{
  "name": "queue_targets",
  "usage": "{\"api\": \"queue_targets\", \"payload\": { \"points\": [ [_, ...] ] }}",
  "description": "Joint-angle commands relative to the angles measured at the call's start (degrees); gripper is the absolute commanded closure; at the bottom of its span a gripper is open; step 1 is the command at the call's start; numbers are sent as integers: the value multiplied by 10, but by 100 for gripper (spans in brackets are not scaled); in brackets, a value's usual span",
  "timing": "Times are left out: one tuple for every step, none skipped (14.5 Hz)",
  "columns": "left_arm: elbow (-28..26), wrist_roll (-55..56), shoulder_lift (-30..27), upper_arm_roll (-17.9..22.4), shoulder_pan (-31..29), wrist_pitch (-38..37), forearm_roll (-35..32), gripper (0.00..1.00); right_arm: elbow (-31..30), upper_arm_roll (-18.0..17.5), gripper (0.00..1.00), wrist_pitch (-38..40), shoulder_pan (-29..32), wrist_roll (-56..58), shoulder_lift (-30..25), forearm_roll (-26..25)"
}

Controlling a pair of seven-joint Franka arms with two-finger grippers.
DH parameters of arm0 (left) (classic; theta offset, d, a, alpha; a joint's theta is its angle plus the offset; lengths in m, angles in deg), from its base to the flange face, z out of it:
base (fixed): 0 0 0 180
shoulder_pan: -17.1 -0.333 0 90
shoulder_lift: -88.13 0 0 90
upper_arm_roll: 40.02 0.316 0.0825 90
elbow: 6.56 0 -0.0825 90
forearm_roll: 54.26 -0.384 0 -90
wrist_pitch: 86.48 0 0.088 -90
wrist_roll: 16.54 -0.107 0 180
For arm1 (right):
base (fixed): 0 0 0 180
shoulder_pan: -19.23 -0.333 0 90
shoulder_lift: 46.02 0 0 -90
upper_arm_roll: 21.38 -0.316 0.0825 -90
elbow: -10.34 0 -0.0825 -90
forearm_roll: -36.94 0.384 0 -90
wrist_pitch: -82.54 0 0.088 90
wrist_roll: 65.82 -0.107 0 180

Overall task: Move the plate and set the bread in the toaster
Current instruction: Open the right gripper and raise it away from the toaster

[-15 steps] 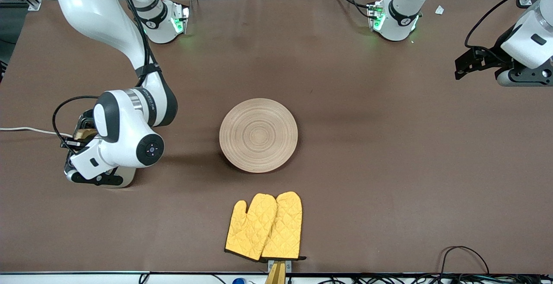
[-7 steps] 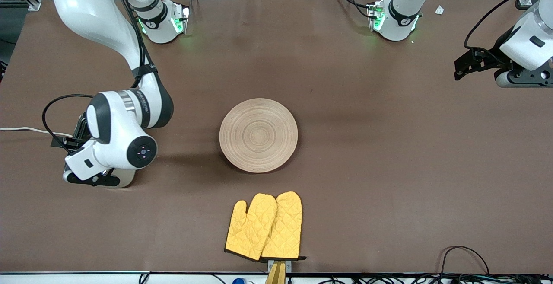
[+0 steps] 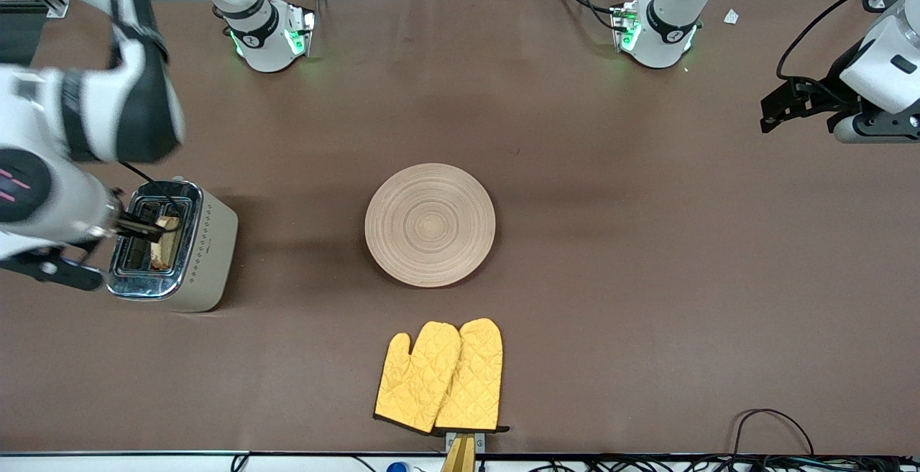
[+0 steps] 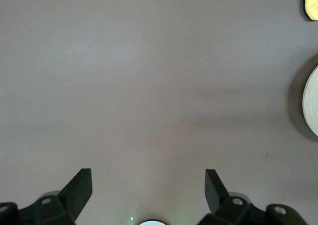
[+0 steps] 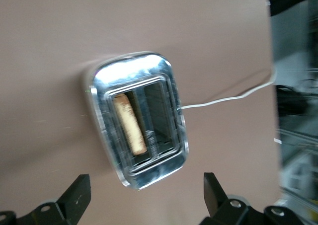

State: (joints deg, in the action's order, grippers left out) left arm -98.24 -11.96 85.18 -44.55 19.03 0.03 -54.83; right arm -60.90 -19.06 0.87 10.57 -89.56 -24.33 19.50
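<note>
Jaws: both pairs spread wide, nothing between them.

Right gripper (image 5: 144, 197): up in the air over the toaster (image 3: 176, 246), fingers apart, empty. Fingertips (image 5: 79, 190) dark, clear of the chrome top.

Left gripper (image 4: 148, 190): held over bare table at the left arm's end, fingers apart, empty. Arm waiting.

Toaster: cream sides, shiny chrome top, two slots; standing toward the right arm's end of the table. White power cord (image 5: 228, 98) running away from one side.

Bread (image 3: 167, 241): upright in one toaster slot, brown top edge showing above the chrome; second slot dark.

Plate (image 3: 430, 225): round, pale wood, ring grooves; lying flat mid-table, well apart from the toaster, nothing on it.

Oven mitts (image 3: 440, 377): yellow, quilted, a pair laid side by side and overlapping; nearer to the front camera than the plate, close to the table edge.

Surface: table (image 3: 647, 278) covered in plain brown matting. Loose black cables along the edge nearest the front camera; grey floor past the arm bases.

Right arm: reaching from its base out above the toaster, wrist pointing downward. Left arm: folded back high at its own end of the table.
</note>
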Motion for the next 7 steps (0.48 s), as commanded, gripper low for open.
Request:
{"api": "queue_targets", "payload": {
  "points": [
    [-1, 4, -8, 0, -4, -2, 0, 0, -74, -7, 0, -48, 35, 2, -86, 84],
    [-1, 4, -6, 0, -4, -1, 0, 0, -101, -8, 0, -63, 53, 5, -113, 120],
    [-1, 4, -6, 0, -4, 0, 0, 0, -130, -7, 0, -74, 67, 14, -144, 151],
    [0, 4, -6, 0, -4, 0, 0, 0, -157, -7, 0, -82, 75, 32, -171, 168],
    [0, 4, -7, 0, -4, 0, 0, 0, -180, -7, 0, -92, 76, 50, -196, 173],
    [0, 3, -7, 1, -4, 0, 0, 0, -204, -7, 0, -99, 75, 56, -216, 174],
    [0, 3, -7, 1, -4, 0, 0, 0, -216, -8, 0, -104, 74, 56, -229, 178]
  ]
}}
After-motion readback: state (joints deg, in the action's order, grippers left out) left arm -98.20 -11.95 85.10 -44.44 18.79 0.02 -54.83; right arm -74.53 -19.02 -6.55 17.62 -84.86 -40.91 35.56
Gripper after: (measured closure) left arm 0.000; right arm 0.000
